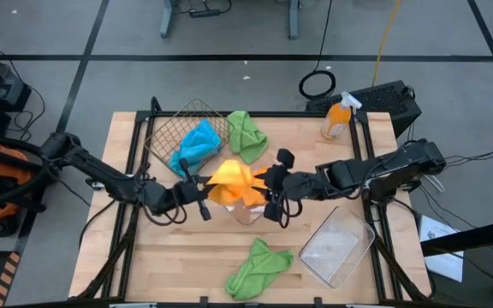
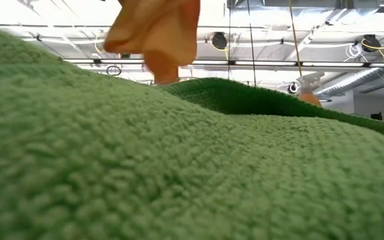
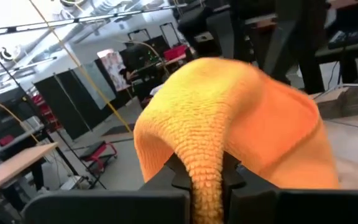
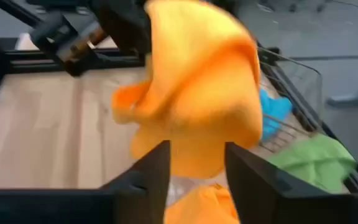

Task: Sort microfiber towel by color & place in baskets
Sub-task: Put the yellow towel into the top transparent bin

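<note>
The orange fuzzy microfiber towel (image 1: 231, 181) hangs above the middle of the wooden surface (image 1: 187, 248), pinched by the left gripper (image 1: 202, 205), whose jaws in the left wrist view are clamped on a fold of it. The right gripper (image 1: 270, 205) sits just beside the same cloth; its wrist view shows jaws parted with orange fabric between them, though whether they grip it I cannot tell.

The risk, as I judge it: if both arms pull apart, the cloth could slip from one hold and drop outside any container. A second bit of orange fabric shows below, over a small clear plastic tray (image 1: 248, 211) that is mostly hidden, so a careless release might land the cloth on the rim.

The dark wire-mesh rectangular basket (image 1: 178, 128) at the far left holds a bright blue fuzzy cloth (image 1: 197, 145), which spills over its edge. A lime green fuzzy cloth (image 1: 246, 133) lies just beside that basket, on the surface. The larger clear plastic tray with rounded corners (image 1: 336, 246), near right, appears to hold nothing. Another lime green cloth (image 1: 259, 268) lies at the near edge.
</note>
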